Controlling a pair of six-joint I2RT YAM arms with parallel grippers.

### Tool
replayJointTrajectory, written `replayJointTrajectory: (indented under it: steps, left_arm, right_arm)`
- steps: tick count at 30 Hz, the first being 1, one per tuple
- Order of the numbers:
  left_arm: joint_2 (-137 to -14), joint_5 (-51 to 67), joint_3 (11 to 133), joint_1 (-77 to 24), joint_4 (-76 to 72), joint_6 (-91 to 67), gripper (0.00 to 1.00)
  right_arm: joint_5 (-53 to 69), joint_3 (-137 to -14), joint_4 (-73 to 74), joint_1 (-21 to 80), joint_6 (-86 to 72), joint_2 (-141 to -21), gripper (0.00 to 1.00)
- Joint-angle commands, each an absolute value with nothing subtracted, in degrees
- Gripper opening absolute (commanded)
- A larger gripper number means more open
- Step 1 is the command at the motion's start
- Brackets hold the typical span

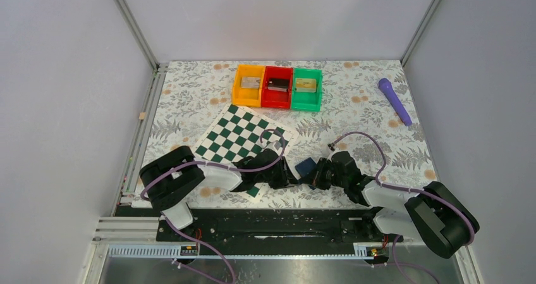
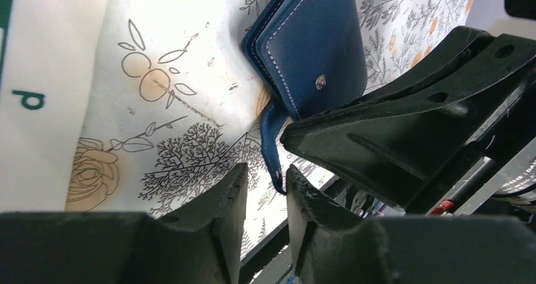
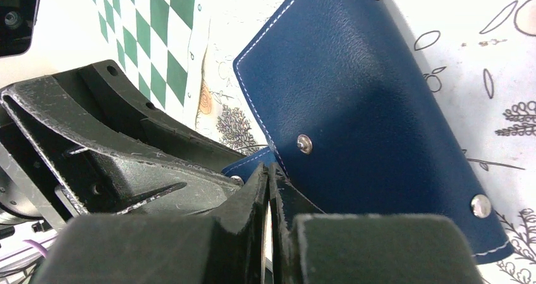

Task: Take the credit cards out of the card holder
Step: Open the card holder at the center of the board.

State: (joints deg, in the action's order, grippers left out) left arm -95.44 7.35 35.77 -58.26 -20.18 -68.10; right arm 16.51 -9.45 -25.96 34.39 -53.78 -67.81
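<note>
The card holder (image 1: 306, 166) (image 2: 316, 37) (image 3: 366, 94) is a blue wallet with white stitching and metal snaps, folded shut, so the credit cards are hidden. It sits between both arms near the table's front. My right gripper (image 1: 318, 173) (image 3: 268, 170) is shut on its lower edge, where the closing strap (image 2: 270, 132) (image 3: 249, 164) starts. The strap curves down to my left gripper (image 1: 289, 175) (image 2: 267, 170), whose jaws stand a little apart. The strap's tip rests against the right-hand finger (image 2: 303, 195) and is not clamped.
A green-and-white chessboard mat (image 1: 243, 138) lies left of the holder, under the left arm. At the back stand an orange bin (image 1: 237, 88), a red bin (image 1: 266, 86) and a green bin (image 1: 319, 89), each holding a small flat item. A purple stick (image 1: 395, 100) lies at the right.
</note>
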Motion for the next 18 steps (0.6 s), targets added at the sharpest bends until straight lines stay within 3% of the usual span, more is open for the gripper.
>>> replayJointTrajectory:
  steps: [1, 5, 8, 13, 18]
  left_arm:
    - [-96.50, 8.07, 38.45, -58.66, -22.51, -67.98, 0.26]
    - [-96.46, 8.12, 38.97, -58.55, -22.22, -67.32, 0.13]
    - [-95.41, 7.29, 40.03, -58.35, -19.93, -65.13, 0.00]
    - [-92.67, 5.56, 41.36, -58.16, -16.28, -60.46, 0.00]
    - [-91.27, 7.67, 39.69, -56.47, -19.45, -60.18, 0.00]
  right_arm:
    - [15.12, -10.41, -26.37, 34.76, -52.82, -67.54, 0.06]
    - [15.59, -12.17, -22.58, 34.73, -51.04, -65.26, 0.07]
    - [13.76, -15.66, -12.70, 34.77, -46.93, -60.47, 0.17]
    - [8.18, -20.54, 3.39, 34.76, -39.01, -54.13, 0.43]
    - [4.04, -25.50, 12.08, 35.23, -34.29, -56.01, 0.63]
